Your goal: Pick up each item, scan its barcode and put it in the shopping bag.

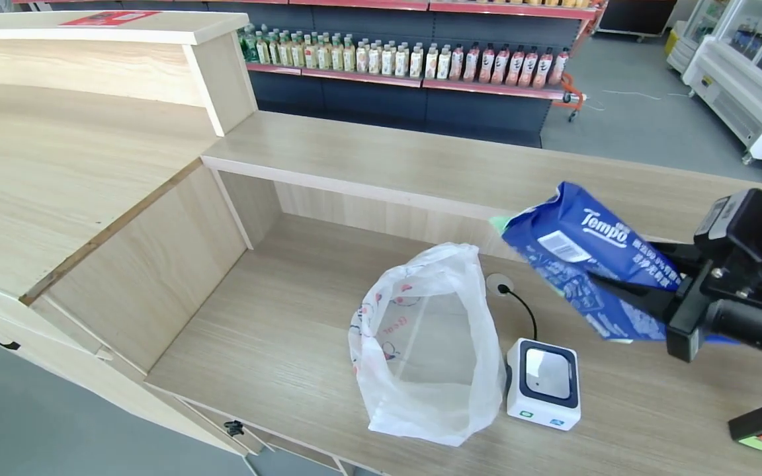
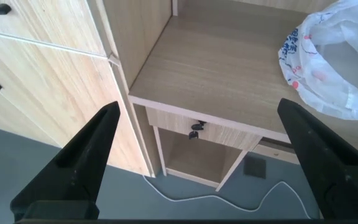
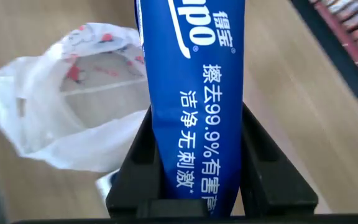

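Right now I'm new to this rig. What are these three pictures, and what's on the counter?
This is a two-armed robot at a shop checkout. One picture looks down from its head; the other two come from cameras on its wrists. On the wooden counter stand an open plastic shopping bag and, beside it, a small white barcode scanner. The right end effector is shut on a blue packet, held in the air near both. The left end effector is open and holds nothing.
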{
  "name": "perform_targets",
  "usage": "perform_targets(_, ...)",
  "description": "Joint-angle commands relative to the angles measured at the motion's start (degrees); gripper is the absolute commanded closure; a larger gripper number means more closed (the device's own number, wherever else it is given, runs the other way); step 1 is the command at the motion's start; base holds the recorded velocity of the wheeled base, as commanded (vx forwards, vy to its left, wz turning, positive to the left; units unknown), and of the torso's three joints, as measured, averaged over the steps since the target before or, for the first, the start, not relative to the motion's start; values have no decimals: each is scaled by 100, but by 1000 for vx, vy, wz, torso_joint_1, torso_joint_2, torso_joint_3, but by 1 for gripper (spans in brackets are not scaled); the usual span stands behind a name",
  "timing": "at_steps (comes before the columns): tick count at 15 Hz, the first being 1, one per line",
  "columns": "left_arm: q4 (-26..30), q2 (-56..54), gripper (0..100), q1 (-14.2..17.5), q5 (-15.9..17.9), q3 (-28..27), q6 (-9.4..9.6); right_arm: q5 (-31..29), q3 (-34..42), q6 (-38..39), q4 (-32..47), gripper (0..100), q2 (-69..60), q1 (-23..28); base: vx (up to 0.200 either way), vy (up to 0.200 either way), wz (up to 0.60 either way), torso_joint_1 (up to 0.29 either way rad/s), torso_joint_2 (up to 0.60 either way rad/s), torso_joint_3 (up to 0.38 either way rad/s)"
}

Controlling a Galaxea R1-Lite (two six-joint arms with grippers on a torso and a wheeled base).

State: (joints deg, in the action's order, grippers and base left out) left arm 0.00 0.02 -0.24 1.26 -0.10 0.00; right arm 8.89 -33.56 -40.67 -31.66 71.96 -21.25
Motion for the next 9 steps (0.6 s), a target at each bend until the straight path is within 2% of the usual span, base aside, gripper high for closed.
perform_targets(1,0,-2,0,-2,-3,1,0,25,482,-468,-640,100,459,499,0,0,0,0,0,0)
perform_targets(4,0,-2,0,-2,-3,1,0,61,1132,-1558,-2371,100,1057,727,0,0,0,0,0,0)
perform_targets(5,0,-2,0,-2,-3,1,0,61,1194,-1672,-2609,100,1162,727,0,0,0,0,0,0)
perform_targets(8,0,-2,0,-2,-3,1,0,61,1677,-2349,-4481,100,2094,745,0,0,0,0,0,0)
perform_targets(9,0,-2,0,-11,-3,1,0,61,1713,-2490,-4648,100,2191,745,0,0,0,0,0,0)
